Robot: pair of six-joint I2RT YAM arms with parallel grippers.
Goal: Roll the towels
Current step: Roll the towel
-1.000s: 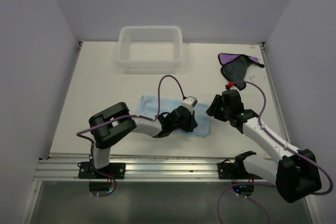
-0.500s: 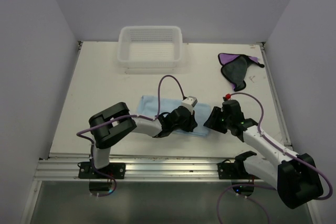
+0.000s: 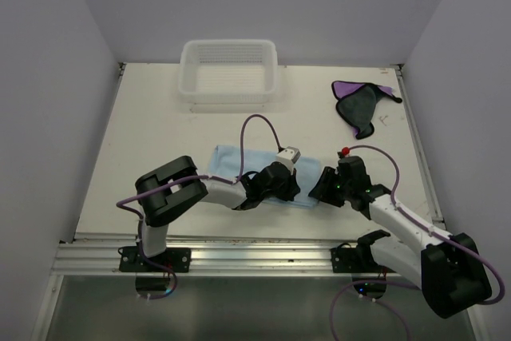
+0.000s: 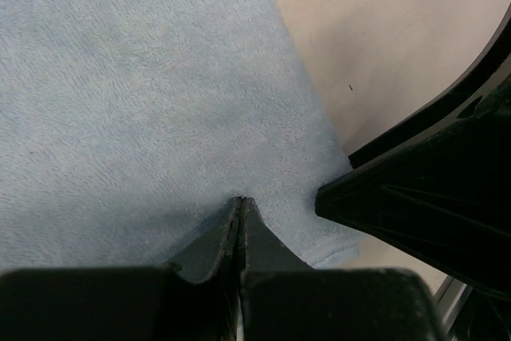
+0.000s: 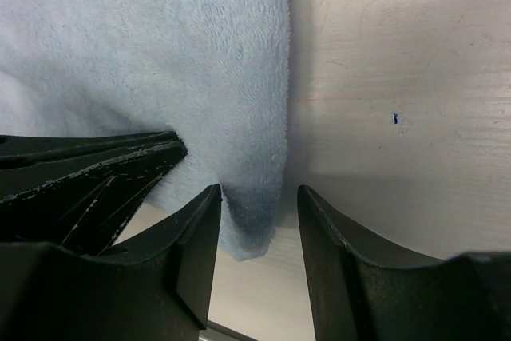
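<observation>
The left claw (image 4: 239, 207) is pinched fully together, its tips pressing on the blue towel (image 3: 231, 157). The right claw (image 5: 258, 193) stands half open, its fingers straddling that towel's corner. The blue towel lies flat near the centre of the table (image 3: 160, 133). The purple towel (image 3: 357, 104) sits crumpled at two o'clock.

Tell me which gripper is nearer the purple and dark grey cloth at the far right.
Right. The right gripper straddles the light blue towel's right edge, nearward of the purple and dark grey cloth; the shut left gripper presses that towel slightly farther left.
</observation>
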